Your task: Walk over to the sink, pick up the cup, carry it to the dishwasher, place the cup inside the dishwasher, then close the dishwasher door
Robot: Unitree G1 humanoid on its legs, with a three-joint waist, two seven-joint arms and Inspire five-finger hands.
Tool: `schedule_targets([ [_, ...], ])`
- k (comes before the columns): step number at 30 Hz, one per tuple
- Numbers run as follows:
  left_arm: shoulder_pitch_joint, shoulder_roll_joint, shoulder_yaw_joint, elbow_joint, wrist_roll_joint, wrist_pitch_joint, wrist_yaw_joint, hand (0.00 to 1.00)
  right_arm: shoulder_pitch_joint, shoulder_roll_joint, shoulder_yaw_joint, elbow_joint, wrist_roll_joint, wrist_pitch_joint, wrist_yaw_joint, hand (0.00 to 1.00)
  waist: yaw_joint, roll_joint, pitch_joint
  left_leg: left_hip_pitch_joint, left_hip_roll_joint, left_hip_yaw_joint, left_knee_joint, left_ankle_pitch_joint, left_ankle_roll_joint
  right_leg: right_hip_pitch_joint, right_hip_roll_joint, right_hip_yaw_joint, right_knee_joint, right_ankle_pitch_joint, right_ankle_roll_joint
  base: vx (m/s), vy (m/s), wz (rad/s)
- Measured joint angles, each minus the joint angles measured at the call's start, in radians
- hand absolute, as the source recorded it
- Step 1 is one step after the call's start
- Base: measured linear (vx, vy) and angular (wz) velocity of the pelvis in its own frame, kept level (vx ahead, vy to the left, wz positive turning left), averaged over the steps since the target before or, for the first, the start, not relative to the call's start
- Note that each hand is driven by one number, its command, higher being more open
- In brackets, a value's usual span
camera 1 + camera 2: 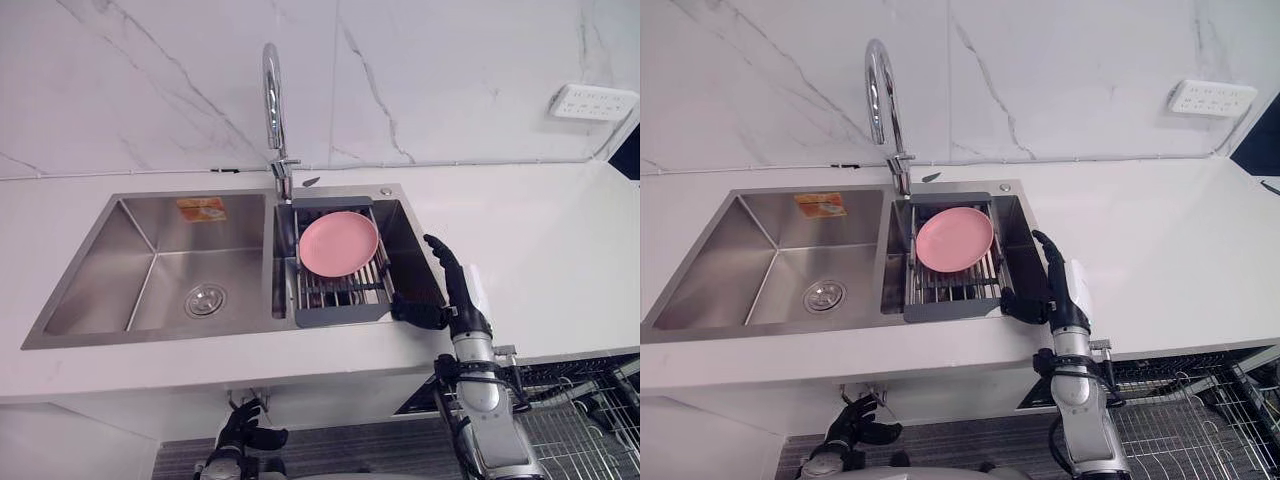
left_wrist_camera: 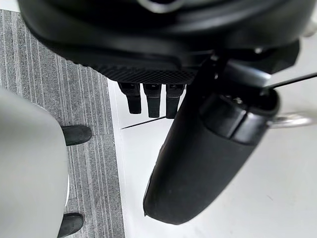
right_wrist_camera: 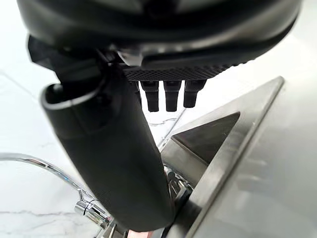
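Left eye view, looking down on a double steel sink (image 1: 150,338) sunk in a white bench (image 1: 560,260), with a curved tap (image 1: 272,100) rising behind the divider. Across the right basin, a grey drain rack (image 1: 340,312), with a pink plate (image 1: 339,243) lying on its bars. Just beside the rack, over the right end of that basin, the right hand (image 1: 455,290): fingers straight and pointing toward the wall, thumb spread toward the rack, nothing in its grasp. Same reading from the right wrist view, the thumb (image 3: 109,148) standing free and the fingers (image 3: 171,96) in an uncurled row above the sink's steel edge. Contact with rack or rim: impossible to tell. Low at the left, beneath the bench front, the left hand (image 1: 240,432), relaxed and empty, its fingers (image 2: 153,99) loosely extended over the white cabinet front in the left wrist view. Below the bench at the right, a wire dishwasher basket (image 1: 580,430) standing out past the bench front. High on the marble wall, a white socket strip (image 1: 593,101). Place of the cup: cannot tell from these views.
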Motion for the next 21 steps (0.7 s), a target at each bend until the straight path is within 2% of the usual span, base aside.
schedule_targets([
  [6, 0.005, 0.0, 0.0, -0.003, 0.0, -0.002, -0.003, 0.9, -0.054, -0.064, 0.002, 0.013, -0.011, 0.0, 0.002, 0.9, 0.0, 0.002, -0.002, -0.024, -0.001, -0.013, 0.0, 0.0, 0.0, -0.014, 0.001, -0.015, -0.005, -0.004, -0.001, 0.02, -0.013, 0.08],
  [13, 0.005, 0.003, -0.007, -0.011, 0.005, -0.003, -0.025, 0.9, -0.167, -0.145, 0.039, 0.126, -0.021, 0.0, 0.004, 0.9, 0.003, 0.003, -0.002, -0.052, -0.008, -0.04, 0.005, 0.005, -0.001, -0.025, -0.002, -0.044, -0.004, 0.0, -0.007, 0.06, -0.009, 0.1],
  [21, 0.002, 0.006, -0.026, -0.02, 0.013, -0.005, -0.025, 0.9, -0.279, -0.173, 0.113, 0.196, -0.057, 0.0, 0.003, 0.9, 0.017, 0.003, -0.001, -0.064, -0.01, -0.047, 0.005, 0.006, 0.001, -0.035, -0.001, -0.053, 0.003, 0.0, -0.006, 0.0, -0.008, 0.04],
])
